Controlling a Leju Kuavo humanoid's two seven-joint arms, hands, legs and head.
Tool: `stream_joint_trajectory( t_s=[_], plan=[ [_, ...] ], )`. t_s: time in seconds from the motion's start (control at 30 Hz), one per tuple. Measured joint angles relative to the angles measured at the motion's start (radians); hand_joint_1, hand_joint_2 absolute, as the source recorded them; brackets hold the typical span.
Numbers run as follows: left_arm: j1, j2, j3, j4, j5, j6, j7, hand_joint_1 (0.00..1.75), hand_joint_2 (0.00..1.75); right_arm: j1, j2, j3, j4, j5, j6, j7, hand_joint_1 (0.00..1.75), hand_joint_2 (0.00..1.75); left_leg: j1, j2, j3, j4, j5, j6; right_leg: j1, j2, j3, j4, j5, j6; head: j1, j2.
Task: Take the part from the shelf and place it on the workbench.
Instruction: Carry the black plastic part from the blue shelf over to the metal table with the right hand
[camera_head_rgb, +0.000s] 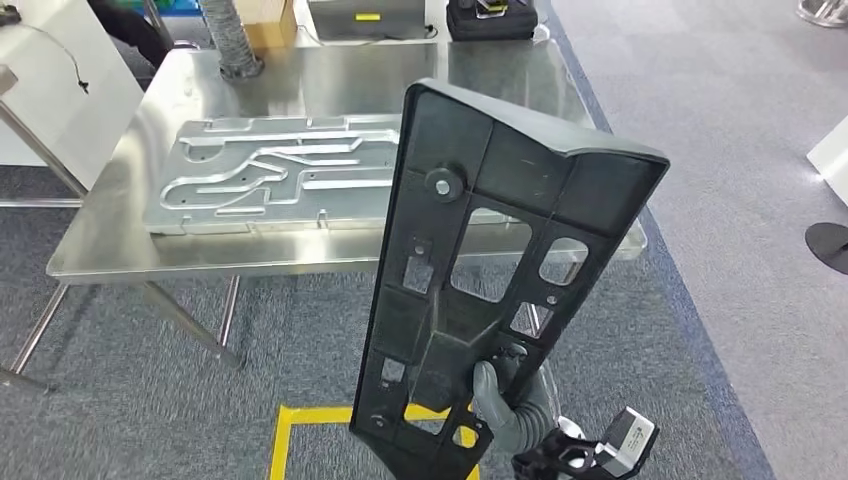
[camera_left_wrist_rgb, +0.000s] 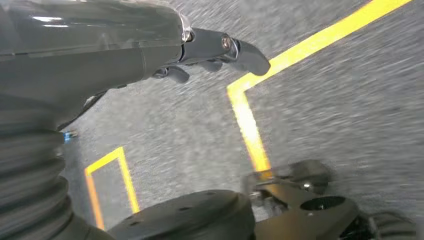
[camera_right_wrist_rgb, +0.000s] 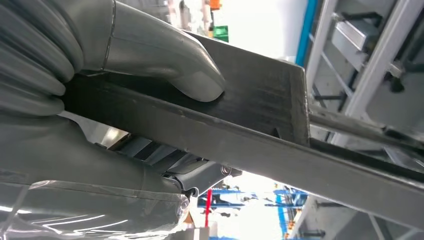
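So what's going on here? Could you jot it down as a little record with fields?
Held item: black plastic panel with cut-out openings, upright
Holder: right hand, gripping its lower end; thumb pressed on the panel
Left hand: holds nothing, hanging above grey carpet
Ahead: steel workbench
On the bench: grooved metal plate
Status: panel not yet set down

Workshop/factory floor: steel workbench (camera_head_rgb: 100, 250) w/ machined alu plate (camera_head_rgb: 270, 175), yellow floor tape (camera_head_rgb: 285, 440), metal racking (camera_right_wrist_rgb: 360, 75).
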Motion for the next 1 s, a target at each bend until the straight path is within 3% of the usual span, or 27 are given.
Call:
stream_joint_trajectory(
  t_s=[0.03, 0.1, 0.13, 0.17, 0.2, 0.3, 0.33, 0.4, 0.43, 0.5, 0.57, 0.63, 0.67, 0.7, 0.77, 0.83, 0.93, 1.0],
  plan=[
    [-0.002, 0.0, 0.0, 0.0, 0.0, -0.001, -0.002, 0.0, 1.75, 0.002, 0.0, 0.0, 0.0, 0.001, -0.001, -0.002, 1.55, 1.75, 0.001, 0.001, -0.041, 0.058, -0.013, -0.003, -0.001, 0.0, 0.014, -0.004, -0.01, -0.002, 0.0, 0.0],
    [-0.009, 0.0, 0.0, 0.0, 0.001, -0.004, -0.007, 0.0, 1.75, 0.009, -0.001, 0.0, 0.0, 0.002, -0.001, -0.005, 1.55, 1.75, 0.003, 0.002, -0.112, 0.129, -0.087, -0.01, -0.003, -0.001, 0.042, -0.006, -0.035, -0.003, 0.0, 0.0],
    [-0.011, 0.001, 0.0, 0.0, 0.002, -0.005, -0.008, 0.0, 1.75, 0.013, -0.001, 0.0, 0.0, 0.002, -0.001, -0.006, 1.55, 1.75, 0.004, 0.002, -0.13, 0.13, -0.124, -0.013, -0.004, 0.0, 0.06, -0.006, -0.049, -0.002, 0.0, 0.0],
    [-0.013, 0.001, 0.0, 0.0, 0.004, -0.005, -0.009, 0.0, 1.75, 0.017, -0.002, 0.0, 0.0, 0.002, -0.001, -0.006, 1.55, 1.75, 0.005, 0.003, -0.139, 0.109, -0.139, -0.016, -0.005, 0.001, 0.079, -0.006, -0.064, 0.0, 0.0, 0.0],
    [-0.013, 0.001, 0.0, 0.0, 0.006, -0.005, -0.01, 0.0, 1.75, 0.02, -0.002, 0.0, 0.0, 0.002, -0.001, -0.007, 1.55, 1.75, 0.007, 0.004, -0.142, 0.068, -0.123, -0.019, -0.006, 0.003, 0.099, -0.006, -0.079, 0.003, 0.0, 0.0],
    [-0.01, 0.001, 0.001, 0.0, 0.013, -0.005, -0.011, 0.0, 1.75, 0.024, -0.002, 0.001, 0.001, 0.003, 0.001, -0.008, 1.55, 1.75, 0.008, 0.008, -0.141, -0.07, 0.058, -0.013, -0.005, 0.006, 0.143, -0.001, -0.123, 0.017, 0.0, 0.0],
    [-0.01, 0.001, 0.001, 0.001, 0.015, -0.005, -0.011, 0.0, 1.75, 0.025, -0.002, 0.001, 0.002, 0.003, 0.002, -0.009, 1.55, 1.75, 0.007, 0.008, -0.14, -0.089, 0.095, -0.005, -0.004, 0.007, 0.153, 0.0, -0.133, 0.025, 0.0, 0.0],
    [-0.013, 0.001, 0.002, 0.001, 0.015, -0.005, -0.011, 0.0, 1.75, 0.024, -0.002, 0.002, 0.0, 0.005, 0.004, -0.01, 1.55, 1.75, 0.004, 0.006, -0.126, -0.095, 0.098, 0.011, -0.003, 0.009, 0.159, 0.011, -0.136, 0.039, 0.0, 0.0],
    [-0.013, 0.001, 0.002, 0.001, 0.014, -0.004, -0.011, 0.0, 1.75, 0.023, -0.002, 0.002, -0.001, 0.005, 0.004, -0.01, 1.55, 1.75, 0.005, 0.006, -0.118, -0.1, 0.097, 0.017, -0.003, 0.007, 0.152, 0.032, -0.129, 0.044, 0.0, 0.0],
    [-0.011, 0.0, 0.002, 0.001, 0.014, -0.004, -0.013, 0.0, 1.75, 0.022, -0.002, 0.002, -0.003, 0.006, 0.005, -0.011, 1.55, 1.75, 0.009, 0.006, -0.099, -0.112, 0.09, 0.026, -0.004, 0.003, 0.1, 0.118, -0.127, 0.052, 0.0, 0.0],
    [-0.007, 0.0, 0.002, 0.001, 0.013, -0.003, -0.02, 0.0, 1.75, 0.026, -0.003, 0.002, -0.004, 0.013, 0.003, -0.014, 1.55, 1.75, 0.009, 0.006, -0.083, -0.119, 0.079, 0.032, -0.004, -0.001, 0.014, 0.231, -0.171, 0.058, 0.0, 0.0],
    [-0.003, 0.0, 0.002, 0.001, 0.012, -0.003, -0.028, 0.0, 1.75, 0.034, -0.005, 0.001, -0.005, 0.033, -0.005, -0.018, 1.55, 1.75, 0.007, 0.003, -0.066, -0.121, 0.063, 0.035, -0.004, -0.002, -0.057, 0.29, -0.214, 0.058, 0.0, 0.0],
    [-0.001, 0.0, 0.002, 0.001, 0.01, -0.003, -0.031, 0.0, 1.75, 0.037, -0.006, 0.0, -0.007, 0.047, -0.012, -0.02, 1.55, 1.75, 0.006, 0.001, -0.054, -0.121, 0.053, 0.034, -0.003, -0.002, -0.073, 0.279, -0.207, 0.056, 0.0, 0.0],
    [0.001, 0.0, 0.002, 0.001, 0.008, -0.003, -0.033, 0.0, 1.75, 0.04, -0.009, -0.001, -0.01, 0.065, -0.02, -0.022, 1.55, 1.75, 0.004, 0.0, -0.041, -0.121, 0.043, 0.034, -0.001, -0.003, -0.074, 0.237, -0.174, 0.05, 0.0, 0.0],
    [0.005, 0.0, 0.002, 0.001, 0.002, -0.003, -0.034, 0.0, 1.75, 0.044, -0.016, -0.009, -0.021, 0.107, -0.039, -0.029, 1.55, 1.75, -0.002, 0.0, -0.013, -0.122, 0.022, 0.031, 0.008, -0.003, -0.056, 0.116, -0.063, 0.029, 0.0, 0.0],
    [0.008, -0.002, 0.001, 0.001, -0.003, -0.006, -0.034, 0.0, 1.75, 0.042, -0.029, -0.021, -0.035, 0.152, -0.058, -0.035, 1.55, 1.75, -0.004, 0.0, 0.001, -0.127, 0.007, 0.024, 0.018, -0.003, -0.045, 0.042, 0.004, 0.011, 0.0, 0.0],
    [0.007, -0.002, 0.0, 0.001, -0.008, -0.011, -0.033, 0.0, 1.75, 0.016, -0.058, -0.051, -0.054, 0.228, -0.09, -0.036, 1.55, 1.75, -0.007, 0.001, 0.012, -0.123, 0.005, 0.01, 0.016, 0.001, -0.029, 0.016, 0.015, 0.003, 0.001, 0.0],
    [0.005, -0.002, 0.0, 0.001, -0.009, -0.013, -0.034, 0.0, 1.75, -0.026, -0.082, -0.071, -0.058, 0.27, -0.105, -0.028, 1.55, 1.75, -0.007, 0.001, -0.004, -0.075, -0.015, 0.001, 0.008, 0.002, -0.009, 0.0, 0.012, -0.001, 0.001, 0.0]
  ],
)
